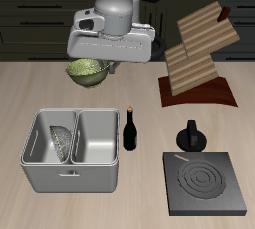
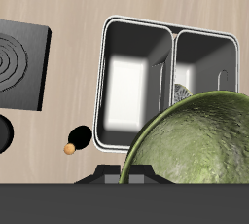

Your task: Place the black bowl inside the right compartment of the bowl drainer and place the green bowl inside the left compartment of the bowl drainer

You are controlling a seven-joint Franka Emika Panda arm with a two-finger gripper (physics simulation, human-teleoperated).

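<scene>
My gripper (image 1: 98, 68) hangs above the table behind the bowl drainer (image 1: 45, 178), shut on the rim of the green bowl (image 1: 87, 72), which is lifted clear of the table. Up close in the wrist view the green bowl (image 2: 199, 145) hides part of the bowl drainer (image 2: 171, 35). The black bowl (image 1: 63, 141) stands tilted on its edge inside the drainer's right compartment, leaning toward the middle wall. Only a speckled sliver of the black bowl (image 2: 181, 93) shows in the wrist view. The left compartment holds nothing.
A dark wine bottle (image 1: 130, 130) stands right beside the drainer. A black moka pot (image 1: 190, 136) and a flat stove plate (image 1: 206, 183) lie beyond it. A wooden rack (image 1: 199, 59) stands at the back.
</scene>
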